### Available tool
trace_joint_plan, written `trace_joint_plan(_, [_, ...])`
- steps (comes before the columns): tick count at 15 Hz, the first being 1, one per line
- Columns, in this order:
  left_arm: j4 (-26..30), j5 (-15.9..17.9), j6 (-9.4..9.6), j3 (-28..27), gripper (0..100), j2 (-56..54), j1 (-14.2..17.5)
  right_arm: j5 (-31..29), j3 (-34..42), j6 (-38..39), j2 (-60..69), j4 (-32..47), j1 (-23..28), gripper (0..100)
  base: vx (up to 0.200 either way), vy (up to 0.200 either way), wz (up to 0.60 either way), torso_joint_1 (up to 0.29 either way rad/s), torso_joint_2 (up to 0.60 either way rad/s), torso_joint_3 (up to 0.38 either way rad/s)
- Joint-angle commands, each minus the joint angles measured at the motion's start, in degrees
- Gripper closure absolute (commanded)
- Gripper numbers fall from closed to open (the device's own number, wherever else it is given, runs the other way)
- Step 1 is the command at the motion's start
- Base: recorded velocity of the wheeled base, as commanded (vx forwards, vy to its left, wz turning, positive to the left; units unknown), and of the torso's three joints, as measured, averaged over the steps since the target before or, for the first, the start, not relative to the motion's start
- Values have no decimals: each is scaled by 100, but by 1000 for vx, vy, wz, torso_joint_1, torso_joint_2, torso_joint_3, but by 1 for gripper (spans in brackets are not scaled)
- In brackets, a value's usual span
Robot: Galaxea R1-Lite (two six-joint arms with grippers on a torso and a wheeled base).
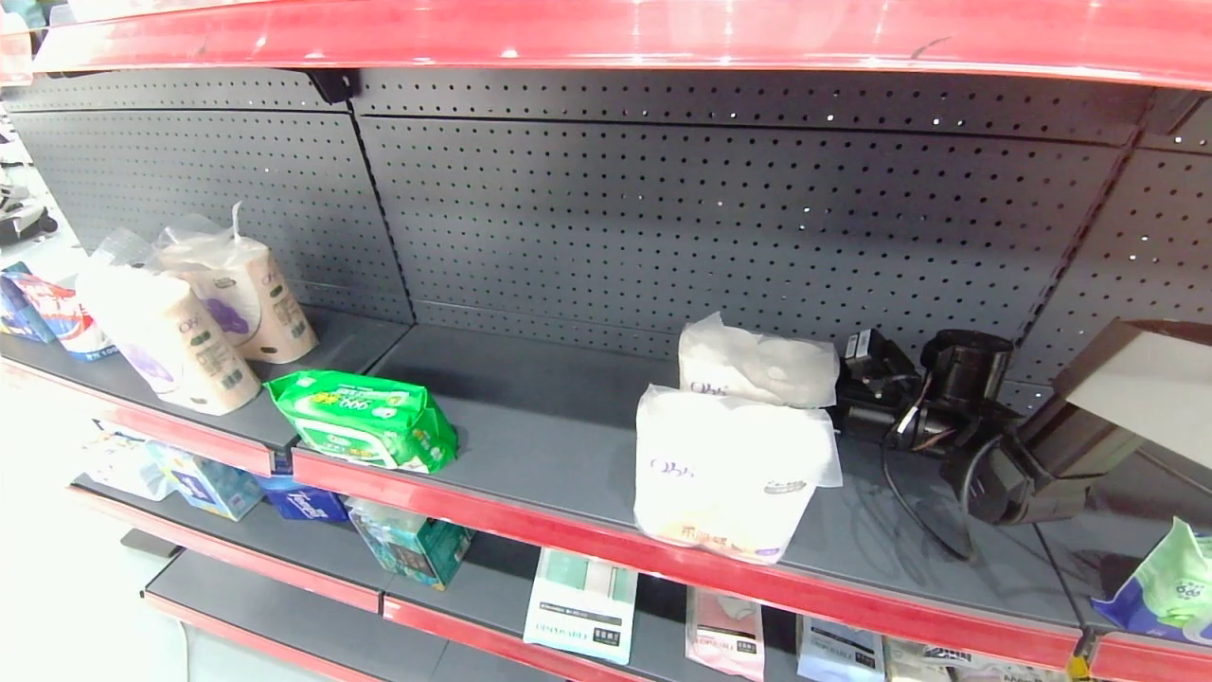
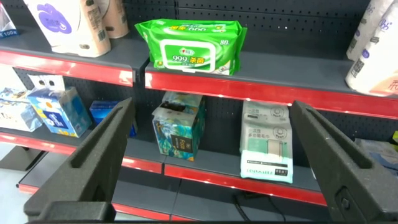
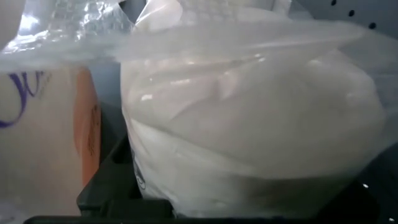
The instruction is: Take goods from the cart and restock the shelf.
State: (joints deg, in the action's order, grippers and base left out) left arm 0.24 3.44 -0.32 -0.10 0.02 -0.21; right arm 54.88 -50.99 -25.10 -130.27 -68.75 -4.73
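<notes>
On the grey shelf (image 1: 530, 407) stand two white tissue packs, one at the front edge (image 1: 729, 474) and one behind it (image 1: 757, 365). My right gripper (image 1: 857, 379) comes in from the right and is shut on the rear pack. That pack (image 3: 249, 124) sits between the dark fingers (image 3: 106, 186) in the right wrist view, with the other pack (image 3: 37, 124) beside it. My left gripper (image 2: 211, 168) is open and empty, out in front of the shelves below a green wipes pack (image 2: 189, 46), which lies at the shelf front (image 1: 365, 419).
Two wrapped paper-roll packs (image 1: 170, 332) stand at the shelf's left end. A green-and-white bag (image 1: 1174, 578) lies at the far right. Boxes and packets (image 2: 266, 140) fill the lower shelves. A red shelf (image 1: 606, 38) overhangs above. Bare shelf lies between the wipes and the tissue packs.
</notes>
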Motion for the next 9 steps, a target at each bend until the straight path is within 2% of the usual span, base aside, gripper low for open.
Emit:
trace_joint_plan(1, [2,-1,-3,1,0,-2,3,14,-16,14,-7,-6,-46,100,0,0,0,0,0,0])
trace_joint_plan(9, [2,-1,-3,1,0,-2,3,295,54,137,-25,2,236,100,0,0,0,0,0,0])
